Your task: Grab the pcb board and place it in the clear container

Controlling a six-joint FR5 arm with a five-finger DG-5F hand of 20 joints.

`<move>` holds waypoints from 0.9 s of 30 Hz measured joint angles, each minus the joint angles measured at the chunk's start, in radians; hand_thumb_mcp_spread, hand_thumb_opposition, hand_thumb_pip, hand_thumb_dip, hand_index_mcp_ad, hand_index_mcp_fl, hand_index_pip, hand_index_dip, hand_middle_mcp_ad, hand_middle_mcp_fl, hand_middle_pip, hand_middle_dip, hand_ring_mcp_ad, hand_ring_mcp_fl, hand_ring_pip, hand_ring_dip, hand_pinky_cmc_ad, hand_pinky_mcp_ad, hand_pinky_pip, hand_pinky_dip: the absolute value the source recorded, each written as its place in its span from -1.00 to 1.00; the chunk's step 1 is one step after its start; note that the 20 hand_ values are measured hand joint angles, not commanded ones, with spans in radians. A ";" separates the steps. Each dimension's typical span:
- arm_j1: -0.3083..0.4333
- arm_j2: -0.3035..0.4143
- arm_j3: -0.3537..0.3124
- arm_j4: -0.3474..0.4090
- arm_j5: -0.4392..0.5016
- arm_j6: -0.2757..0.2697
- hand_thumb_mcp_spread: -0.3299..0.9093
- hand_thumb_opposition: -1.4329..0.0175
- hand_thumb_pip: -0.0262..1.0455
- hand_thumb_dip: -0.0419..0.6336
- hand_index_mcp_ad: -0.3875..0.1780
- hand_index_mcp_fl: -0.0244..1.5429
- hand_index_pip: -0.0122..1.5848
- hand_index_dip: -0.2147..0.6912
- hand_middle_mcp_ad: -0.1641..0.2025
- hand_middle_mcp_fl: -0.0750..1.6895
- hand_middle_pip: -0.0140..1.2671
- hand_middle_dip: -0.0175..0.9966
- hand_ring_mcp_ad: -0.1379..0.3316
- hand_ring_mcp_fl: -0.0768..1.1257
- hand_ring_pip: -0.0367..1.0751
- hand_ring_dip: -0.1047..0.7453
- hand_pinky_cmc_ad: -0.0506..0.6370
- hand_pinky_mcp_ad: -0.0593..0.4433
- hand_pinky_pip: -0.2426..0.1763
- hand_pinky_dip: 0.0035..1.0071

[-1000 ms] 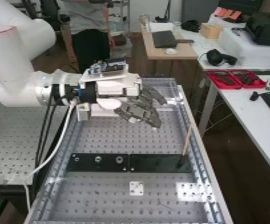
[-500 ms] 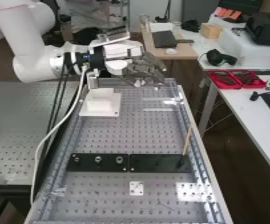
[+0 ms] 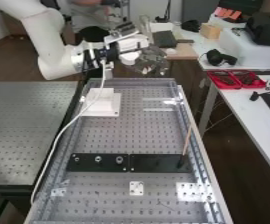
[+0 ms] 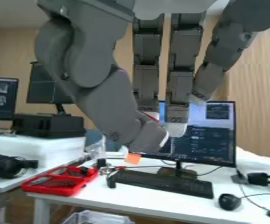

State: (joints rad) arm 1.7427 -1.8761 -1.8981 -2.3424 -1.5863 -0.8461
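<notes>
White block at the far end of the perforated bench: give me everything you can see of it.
The white block is a raised, box-like body on a wider, thinner, flat square base of the same white, matte and plastic-looking. It sits flat and upright at the far left of the perforated grey bench in the high view. A white cable crosses in front of its left part; whether they touch I cannot tell. The dark grey hand is beyond it, clear of it.
</notes>
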 joint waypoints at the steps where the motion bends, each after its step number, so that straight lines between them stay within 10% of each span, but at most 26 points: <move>1: 0.007 -0.010 0.003 0.005 -0.002 0.006 0.65 -0.55 0.55 0.15 -0.48 -0.43 -0.48 -0.50 0.18 -0.19 0.60 0.73 -0.04 0.25 -0.39 0.60 0.67 0.34 0.57 0.32; 27: 0.067 -0.256 0.129 0.021 0.020 0.106 0.65 -0.55 0.55 0.15 -0.44 -0.40 -0.50 -0.50 0.18 -0.19 0.59 0.73 -0.04 0.28 -0.39 0.60 0.68 0.33 0.57 0.32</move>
State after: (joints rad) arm 1.8093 -2.1319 -1.7692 -2.3215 -1.5660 -0.7399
